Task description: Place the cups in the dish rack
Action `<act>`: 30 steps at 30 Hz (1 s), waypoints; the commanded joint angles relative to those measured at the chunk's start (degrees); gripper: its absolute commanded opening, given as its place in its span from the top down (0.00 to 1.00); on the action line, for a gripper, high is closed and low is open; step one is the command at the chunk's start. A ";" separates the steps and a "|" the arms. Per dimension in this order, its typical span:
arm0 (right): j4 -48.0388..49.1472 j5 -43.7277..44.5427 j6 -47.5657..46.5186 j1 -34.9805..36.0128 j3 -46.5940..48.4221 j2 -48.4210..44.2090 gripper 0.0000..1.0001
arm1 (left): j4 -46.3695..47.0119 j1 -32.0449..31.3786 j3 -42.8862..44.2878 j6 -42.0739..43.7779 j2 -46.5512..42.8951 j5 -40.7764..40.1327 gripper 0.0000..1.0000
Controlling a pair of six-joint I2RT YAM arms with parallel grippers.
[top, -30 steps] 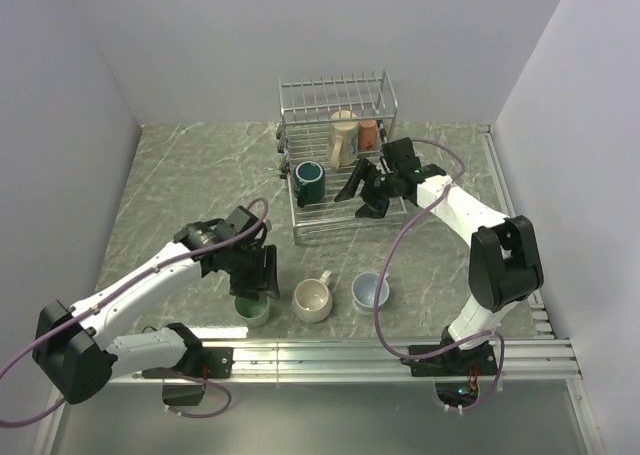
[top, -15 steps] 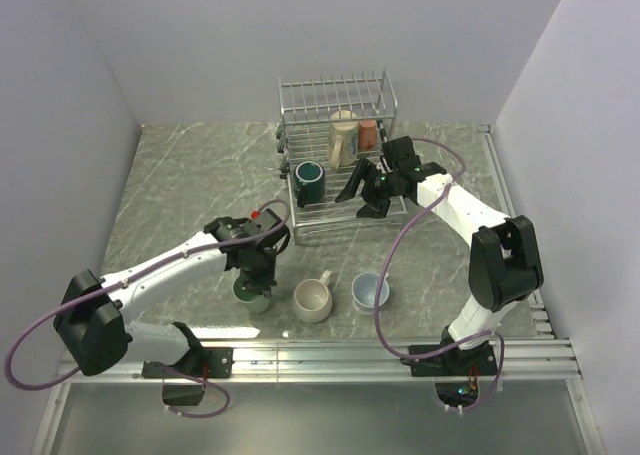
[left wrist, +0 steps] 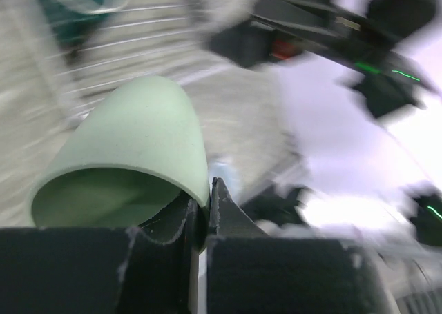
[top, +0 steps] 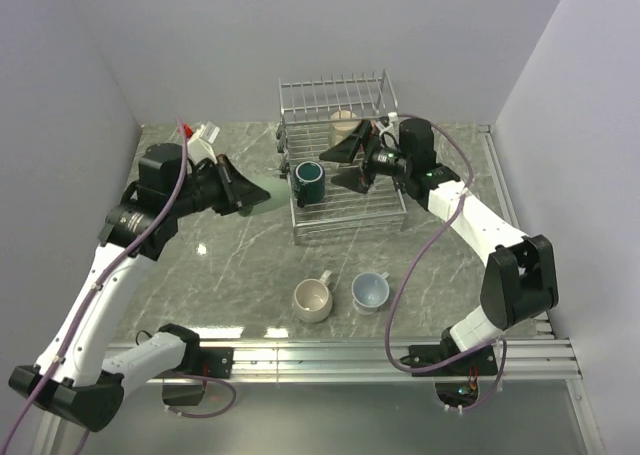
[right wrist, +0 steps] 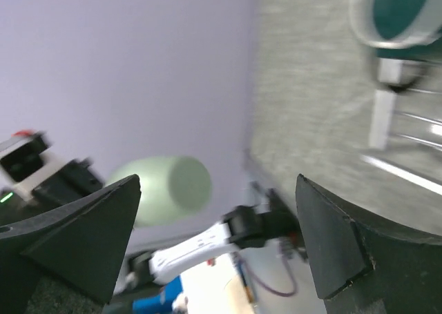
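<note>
My left gripper (top: 238, 191) is raised over the left of the table, shut on the rim of the light green cup (top: 258, 191). In the left wrist view the fingers (left wrist: 221, 214) pinch that cup's wall (left wrist: 131, 141), one inside and one outside. My right gripper (top: 350, 161) hangs open over the dish rack (top: 345, 230) and faces left with nothing in it. Between its spread fingers the right wrist view shows the green cup (right wrist: 162, 186) at a distance. A dark teal cup (top: 308, 180) and a cream cup (top: 343, 125) sit in the rack. A beige cup (top: 313, 298) and a pale blue cup (top: 370, 290) stand on the table.
The rack stands at the back centre against the rear wall, with side walls close on the left and right. A metal rail (top: 380, 355) runs along the near edge by the arm bases. Both arms point towards each other, the left gripper just left of the rack and the right one over it.
My left gripper closed on the green cup at the front of the table and lifted it up and back towards the rack. The right gripper opened wider and swung to face left.
</note>
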 commanded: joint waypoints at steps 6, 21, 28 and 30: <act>29.14 -9.01 21.05 6.22 3.87 4.34 0.00 | 32.79 4.54 -5.69 -12.66 2.10 27.99 1.00; 48.29 -9.54 35.81 8.68 -2.89 6.02 0.00 | 54.69 6.65 -15.18 -25.68 0.00 23.60 1.00; 57.20 -9.62 41.99 8.60 -5.18 6.37 0.19 | 52.76 7.09 -14.83 -24.54 0.17 22.72 1.00; 56.68 -10.06 41.81 8.42 -5.18 5.93 0.29 | 52.32 7.18 -14.66 -24.18 0.26 22.28 1.00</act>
